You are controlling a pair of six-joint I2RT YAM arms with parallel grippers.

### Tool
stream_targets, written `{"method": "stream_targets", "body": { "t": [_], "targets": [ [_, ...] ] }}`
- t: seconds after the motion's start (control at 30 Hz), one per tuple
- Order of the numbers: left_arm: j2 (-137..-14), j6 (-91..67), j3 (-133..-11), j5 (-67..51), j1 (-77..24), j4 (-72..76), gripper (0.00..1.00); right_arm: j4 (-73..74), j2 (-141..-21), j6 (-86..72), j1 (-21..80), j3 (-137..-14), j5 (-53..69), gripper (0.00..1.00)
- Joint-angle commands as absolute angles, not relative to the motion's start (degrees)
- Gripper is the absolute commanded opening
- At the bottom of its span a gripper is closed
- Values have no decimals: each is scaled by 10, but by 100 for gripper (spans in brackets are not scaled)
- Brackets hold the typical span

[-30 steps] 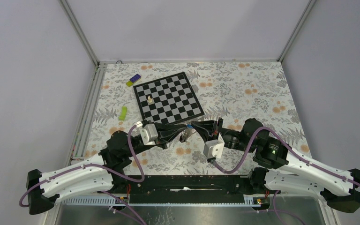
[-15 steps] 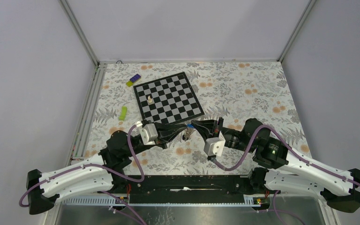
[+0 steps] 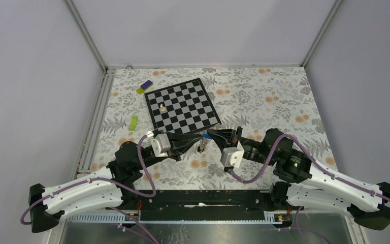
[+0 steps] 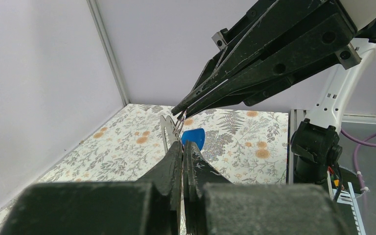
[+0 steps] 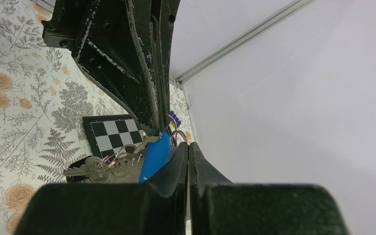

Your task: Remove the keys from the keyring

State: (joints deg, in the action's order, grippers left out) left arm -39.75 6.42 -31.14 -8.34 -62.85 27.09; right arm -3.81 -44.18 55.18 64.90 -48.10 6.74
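A table covered with a cloth [image 3: 279, 94] of grey leaves and orange flowers fills the floor of a cell with plain pale walls. On its far part a black and white chessboard [image 3: 188, 101] lies flat, turned a little, and one small white chess piece [image 3: 161, 108] stands upright near its left edge. Just beyond the board's far left corner lies a small purple and yellow block [image 3: 144, 87]. A small green object [image 3: 133, 121] lies left of the board, apart from it.

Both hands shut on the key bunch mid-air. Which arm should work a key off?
Left, probably. The left hand looks pinched on a key, the right hand on the ring just above it. Right can anchor while left slides the key off.
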Motion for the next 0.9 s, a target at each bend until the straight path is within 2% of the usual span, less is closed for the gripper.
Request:
{"method": "stream_targets", "body": {
  "t": [0.0,0.33,0.87],
  "targets": [
    [-394,62,-330,-92,-628,268,0,-128,-432,552,645,-497,10,0],
    [-395,66,-329,-78,-628,271,0,-107,-413,581,645,-475,110,0],
    [-393,64,-328,-76,-629,280,0,-4,-439,621,645,-494,126,0]
  ]
}}
